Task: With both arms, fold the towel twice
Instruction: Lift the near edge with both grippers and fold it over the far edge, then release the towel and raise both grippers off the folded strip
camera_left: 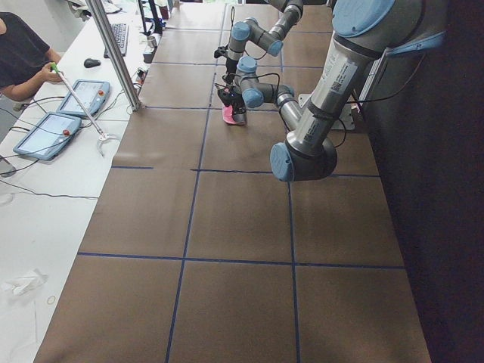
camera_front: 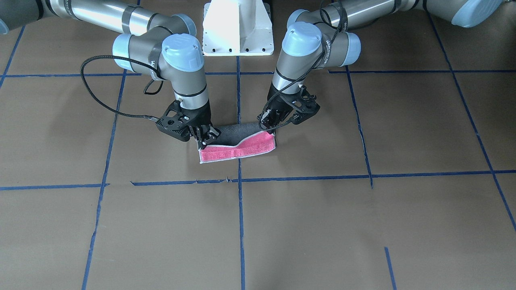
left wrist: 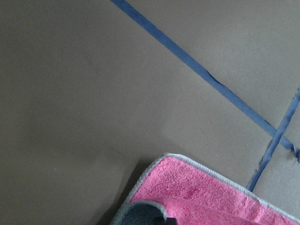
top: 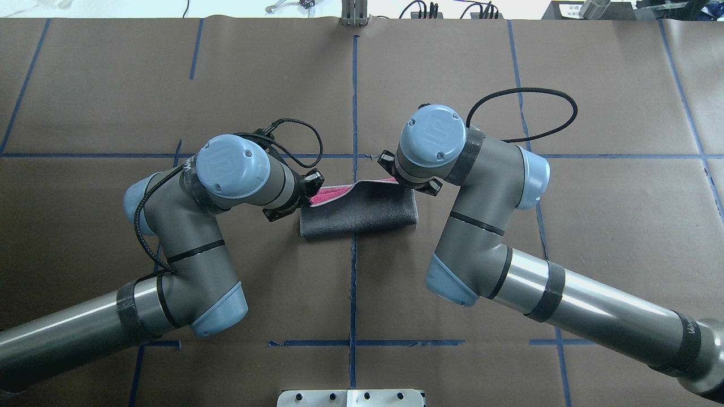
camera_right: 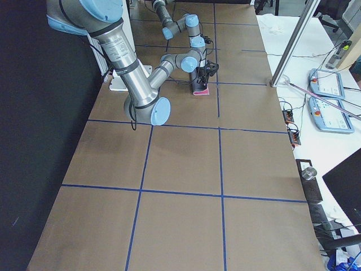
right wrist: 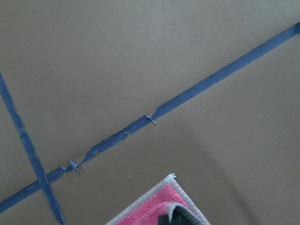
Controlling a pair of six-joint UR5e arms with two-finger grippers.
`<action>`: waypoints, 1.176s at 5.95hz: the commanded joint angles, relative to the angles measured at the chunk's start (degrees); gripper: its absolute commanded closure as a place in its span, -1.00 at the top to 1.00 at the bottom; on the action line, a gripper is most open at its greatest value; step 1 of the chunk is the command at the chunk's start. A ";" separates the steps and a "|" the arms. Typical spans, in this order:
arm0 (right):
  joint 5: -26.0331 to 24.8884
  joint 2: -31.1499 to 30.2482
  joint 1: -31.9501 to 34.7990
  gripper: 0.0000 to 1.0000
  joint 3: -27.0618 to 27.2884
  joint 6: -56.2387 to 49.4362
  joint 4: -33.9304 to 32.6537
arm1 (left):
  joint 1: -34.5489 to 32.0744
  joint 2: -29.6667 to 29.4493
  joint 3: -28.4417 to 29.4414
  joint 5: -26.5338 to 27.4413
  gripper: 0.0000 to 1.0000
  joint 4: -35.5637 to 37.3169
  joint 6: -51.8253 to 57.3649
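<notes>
Brown worktop, towel near middle: L claw & R claw each pinching a corner. Mid sags; if I release unevenly, fold prob lands skewed.

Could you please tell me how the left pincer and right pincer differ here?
More pink shows at the towel end held by the left pincer than at the one held by the right pincer. The right pincer's cable swings out in a wide loop; the left pincer's runs tight beside it. Both pinch a corner of the grey flap.
</notes>
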 commanded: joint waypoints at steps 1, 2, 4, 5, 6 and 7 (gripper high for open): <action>-0.08 0.26 0.08 -0.10 -2.67 -0.32 2.75 | -1.58 -0.13 0.30 0.00 -0.07 -0.40 3.31; 0.01 0.34 0.25 0.99 -2.67 -1.72 2.75 | -1.76 -0.13 1.69 0.00 0.63 -2.32 5.52; 5.41 -0.35 2.17 1.00 -1.19 -3.13 3.02 | -1.68 0.04 0.92 -0.26 0.69 -4.54 5.20; 7.37 -2.10 3.40 1.00 1.52 -3.66 2.93 | -1.16 0.48 0.74 -0.44 0.69 -4.19 3.37; 8.78 -3.16 4.64 1.00 3.11 -4.45 2.84 | 0.76 0.83 0.83 -0.44 0.67 -4.01 -3.00; 10.36 -3.96 5.60 1.00 3.57 -5.67 2.84 | 1.48 1.18 0.74 -0.53 0.67 -3.92 -9.68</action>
